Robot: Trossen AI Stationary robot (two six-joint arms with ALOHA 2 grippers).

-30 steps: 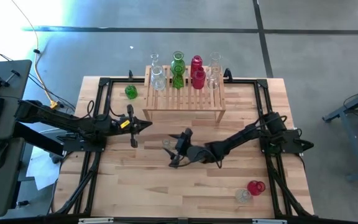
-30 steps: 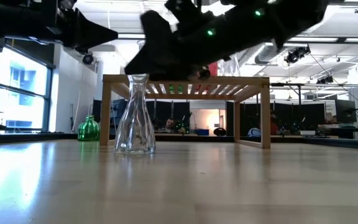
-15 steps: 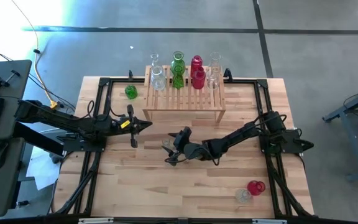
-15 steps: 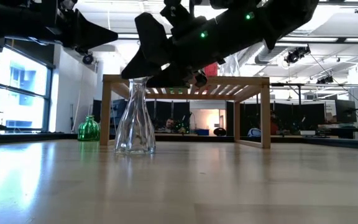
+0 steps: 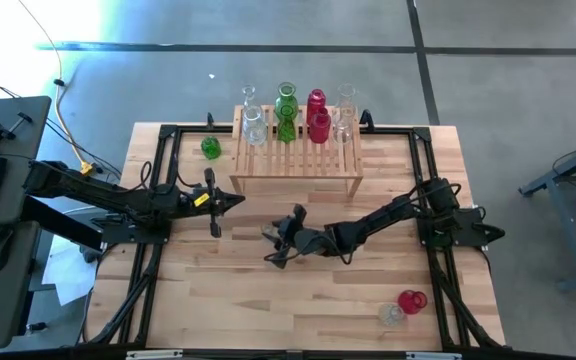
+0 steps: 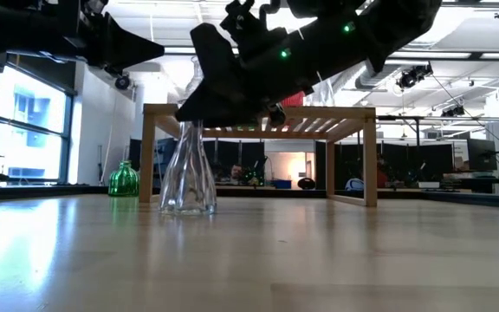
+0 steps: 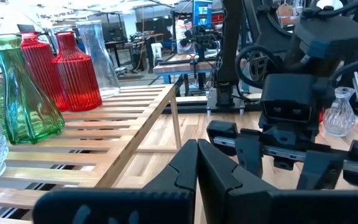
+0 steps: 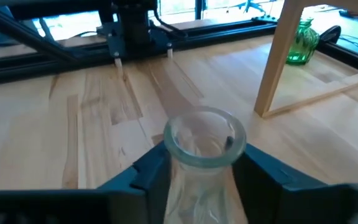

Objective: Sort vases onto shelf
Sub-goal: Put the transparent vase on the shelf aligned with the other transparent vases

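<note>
Pale plank tabletop (image 5: 218, 300) fills the overhead view, with the low slatted wooden shelf (image 5: 296, 160) at its far edge. Several vases already stand there — clear ones, green ones and ribbed red ones (image 7: 76, 74). By my count four are left off it: a round green vase (image 5: 211, 148) beside the shelf's left end, a red vase (image 5: 412, 300) and a small clear one (image 5: 392, 315) near the table's front right corner, and the clear vase (image 6: 188, 169) now being fetched in the middle.

That one is smooth glass, narrow at the neck and flaring to a wide foot. The right gripper (image 8: 197, 163) has a finger on each side of its neck, touching or almost so, while the vase stands on the planks. The left gripper (image 7: 194, 180) waits pinched shut, empty, near the shelf's left end.
</note>
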